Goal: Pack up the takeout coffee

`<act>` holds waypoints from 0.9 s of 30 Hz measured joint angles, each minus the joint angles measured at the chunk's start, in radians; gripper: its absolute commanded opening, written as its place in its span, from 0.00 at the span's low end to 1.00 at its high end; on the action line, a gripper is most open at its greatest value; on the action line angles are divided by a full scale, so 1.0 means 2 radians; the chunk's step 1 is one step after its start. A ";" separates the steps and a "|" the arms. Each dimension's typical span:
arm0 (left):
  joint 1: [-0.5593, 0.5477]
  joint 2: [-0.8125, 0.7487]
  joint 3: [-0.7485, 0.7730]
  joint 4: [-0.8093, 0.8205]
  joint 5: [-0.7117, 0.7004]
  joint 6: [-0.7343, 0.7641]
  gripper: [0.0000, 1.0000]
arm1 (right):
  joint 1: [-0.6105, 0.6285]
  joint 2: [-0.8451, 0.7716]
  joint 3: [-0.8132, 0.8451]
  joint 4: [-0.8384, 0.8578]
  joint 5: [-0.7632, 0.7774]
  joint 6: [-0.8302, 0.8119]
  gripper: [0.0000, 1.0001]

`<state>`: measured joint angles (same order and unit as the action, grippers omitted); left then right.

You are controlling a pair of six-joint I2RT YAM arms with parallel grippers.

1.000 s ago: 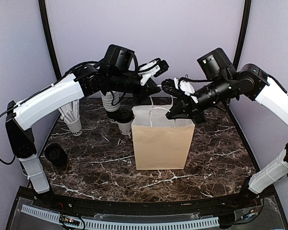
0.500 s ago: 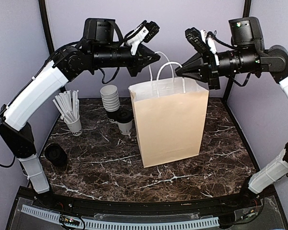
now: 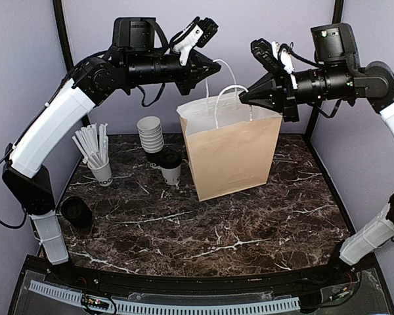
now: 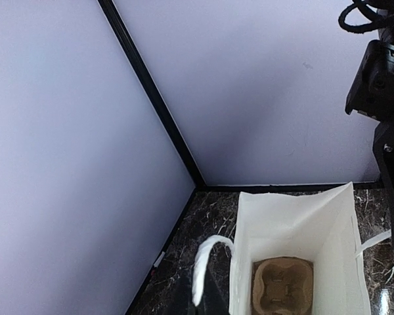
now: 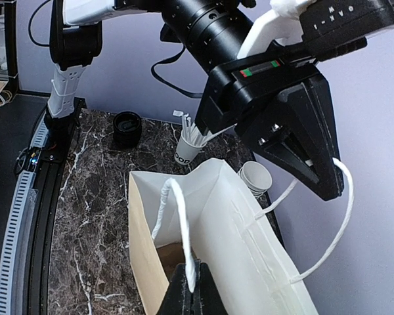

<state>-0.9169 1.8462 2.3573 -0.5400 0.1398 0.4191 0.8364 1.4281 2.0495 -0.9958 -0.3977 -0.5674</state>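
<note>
Beneath the black left gripper (image 3: 212,73) and the black right gripper (image 3: 244,98), the bag (image 3: 233,157) is plain tan-brown outside and white inside, with white cord handles (image 5: 182,233). Deep inside it, the tray (image 4: 282,287) is beige. Lower, on the left gripper's side, the takeout coffee (image 3: 171,173) is white with a black lid. The table (image 3: 249,223) is dark brown marble, veined white. The walls (image 3: 262,33) are pale lavender.

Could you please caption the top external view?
Left hand and right hand hold the paper bag by its handles, a lidded cup beside it.
</note>
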 measured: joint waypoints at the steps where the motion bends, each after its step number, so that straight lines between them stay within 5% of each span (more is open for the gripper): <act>1: 0.000 0.002 0.000 -0.001 0.000 0.000 0.00 | 0.000 0.000 0.000 0.000 0.001 0.000 0.00; 27: 0.000 0.020 0.007 -0.010 0.005 0.009 0.00 | 0.000 0.003 0.000 0.000 0.013 -0.002 0.00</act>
<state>-0.9169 1.8862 2.3707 -0.5602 0.1501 0.4362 0.8364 1.4338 2.0491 -0.9958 -0.3725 -0.5713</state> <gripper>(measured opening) 0.031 0.011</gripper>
